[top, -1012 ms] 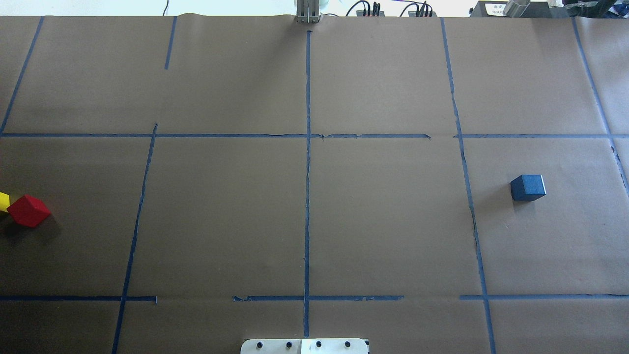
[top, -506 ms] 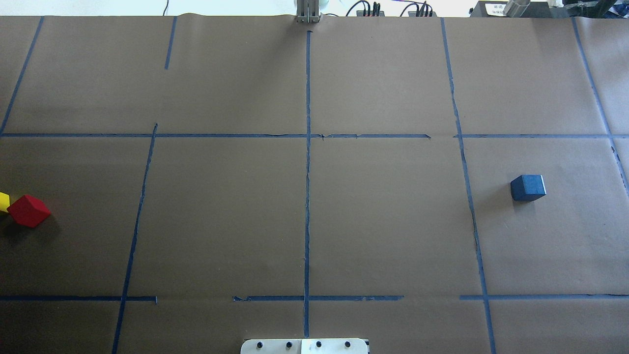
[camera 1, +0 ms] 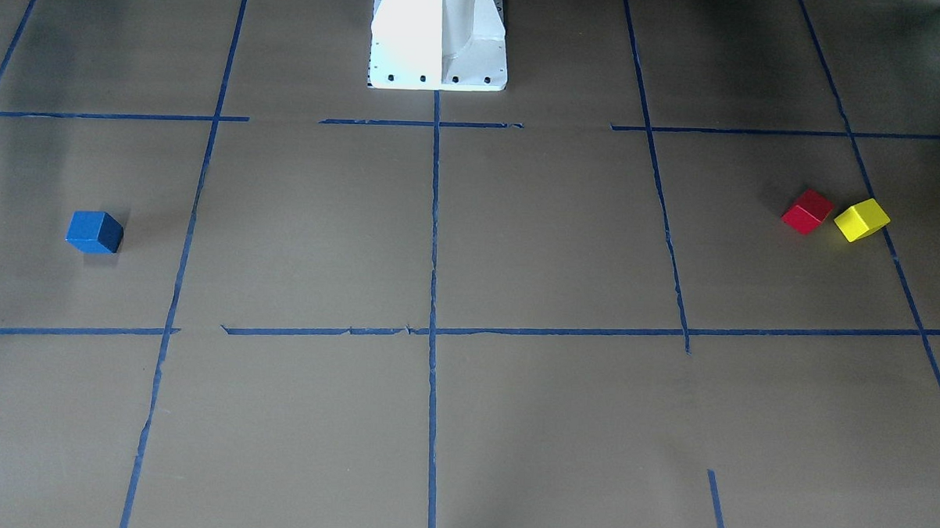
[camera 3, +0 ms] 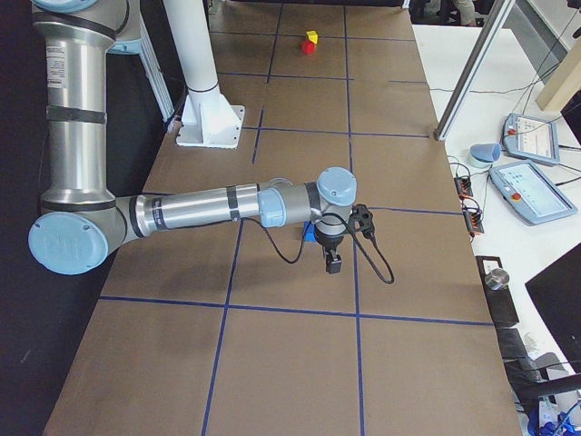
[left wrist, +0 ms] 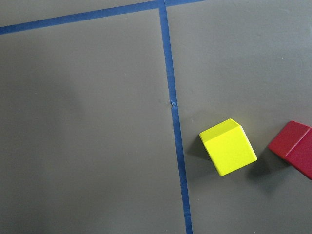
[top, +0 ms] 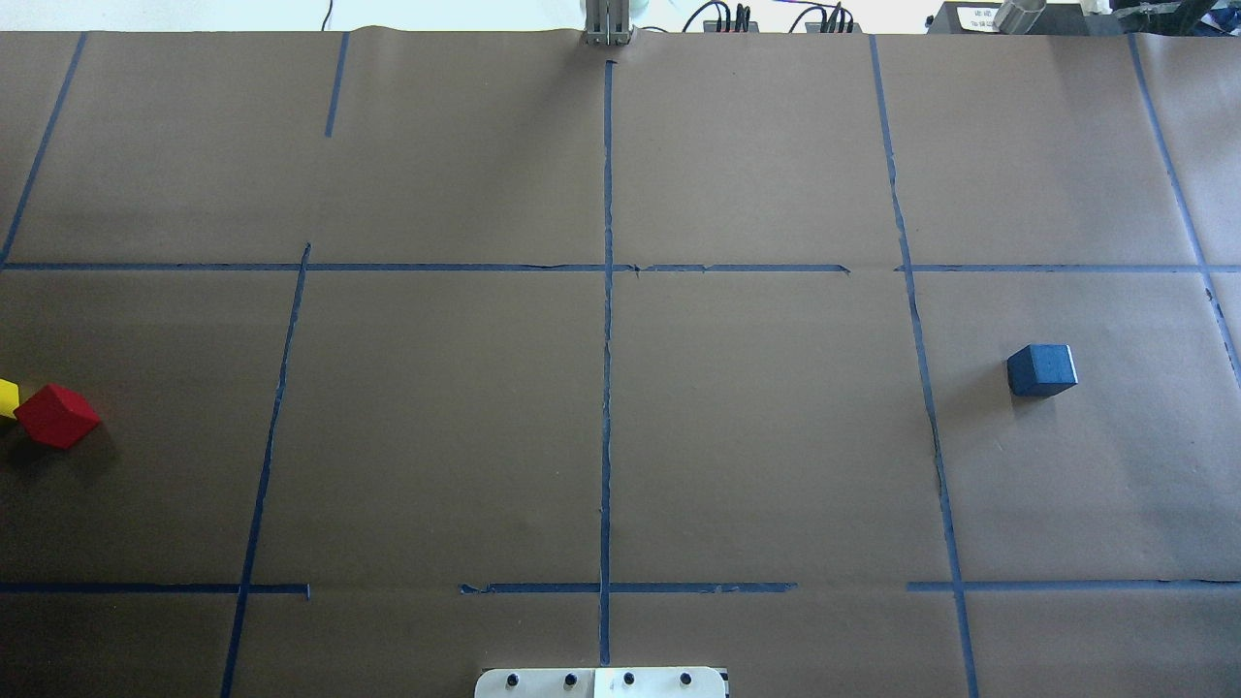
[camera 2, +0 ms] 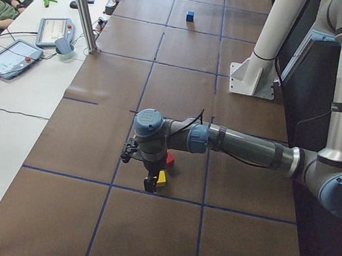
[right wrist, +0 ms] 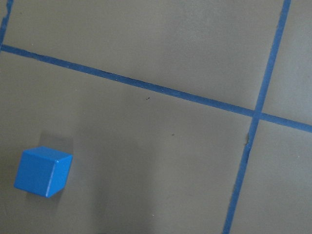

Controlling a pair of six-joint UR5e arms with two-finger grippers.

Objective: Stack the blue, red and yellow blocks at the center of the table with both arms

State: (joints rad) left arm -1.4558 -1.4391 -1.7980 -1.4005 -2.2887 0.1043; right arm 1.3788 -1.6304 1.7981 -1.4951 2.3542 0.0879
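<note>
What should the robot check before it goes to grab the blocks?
1. The middle of the table has no block on it: ok.
2. The blue block lies flat and alone: ok.
3. Room around the yellow block: probably not ok. The red block sits close beside it, with only a narrow gap.
4. The left gripper is lined up over yellow: not ok. The block is off-centre in the left wrist view.
5. The right gripper is lined up over blue: not ok. The block is in the lower left corner of the right wrist view.
6. Both grippers are open: cannot tell.
</note>
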